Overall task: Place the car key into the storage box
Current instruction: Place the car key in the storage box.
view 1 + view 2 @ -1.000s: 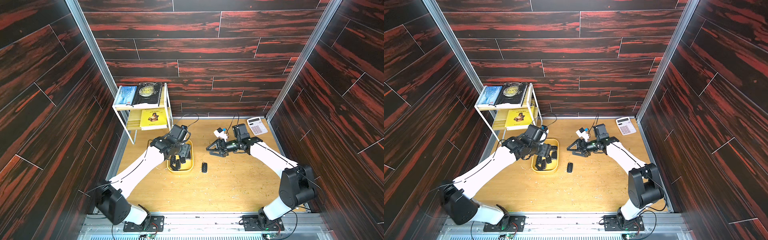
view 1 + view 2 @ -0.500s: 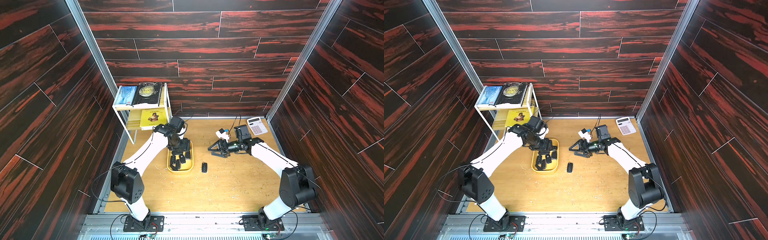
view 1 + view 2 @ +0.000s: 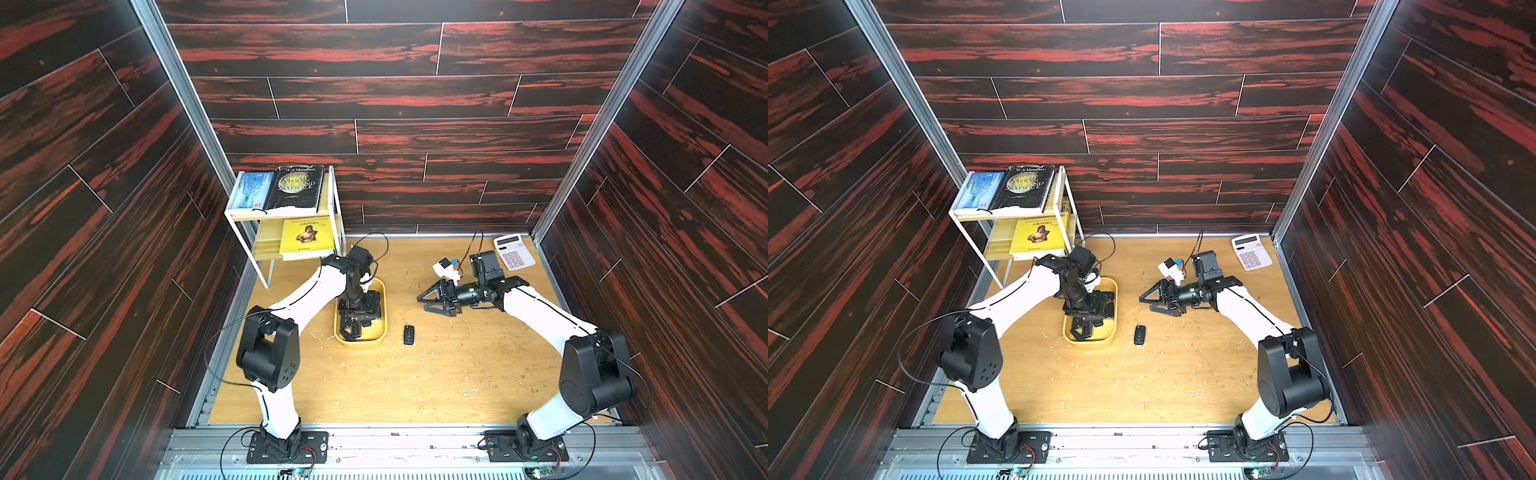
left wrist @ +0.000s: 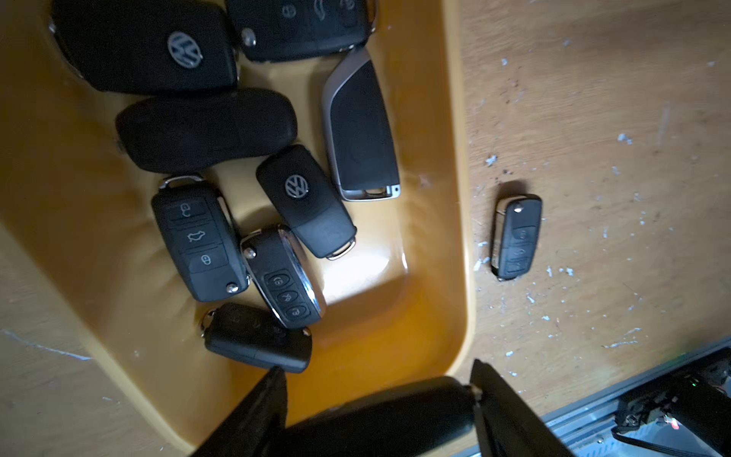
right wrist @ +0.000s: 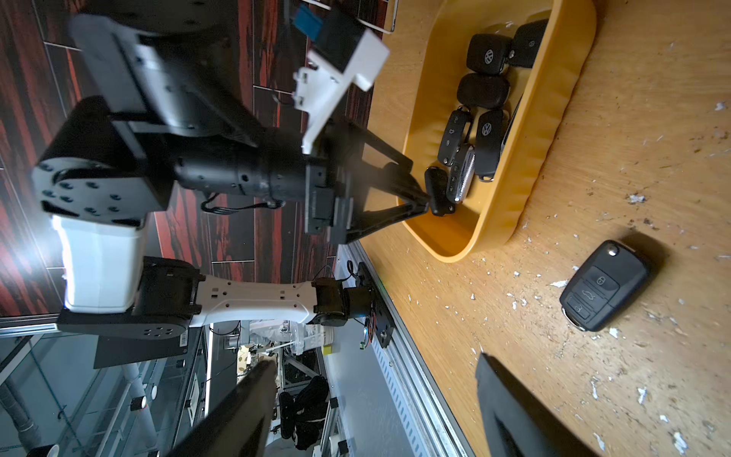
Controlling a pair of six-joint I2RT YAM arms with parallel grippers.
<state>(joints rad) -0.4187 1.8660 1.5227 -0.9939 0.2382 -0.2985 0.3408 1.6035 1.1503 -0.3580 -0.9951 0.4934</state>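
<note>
The left gripper [image 4: 375, 376] is clamped lengthwise on a black key fob [image 4: 379, 411], low over the yellow storage box [image 4: 455, 198] with its heap of other fobs [image 4: 199, 237]. A car key [image 3: 409, 335] lies flat on the table [image 3: 374, 386], just beside the box. The right gripper [image 3: 421, 302] hovers nearby, jaws spread, empty

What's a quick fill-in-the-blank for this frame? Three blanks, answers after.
1. The left gripper holds a black ___ over the box.
2. A loose key lies on the ___ beside the box.
3. The right gripper has its fingers ___ and empty.
Missing: key; table; open.
</note>
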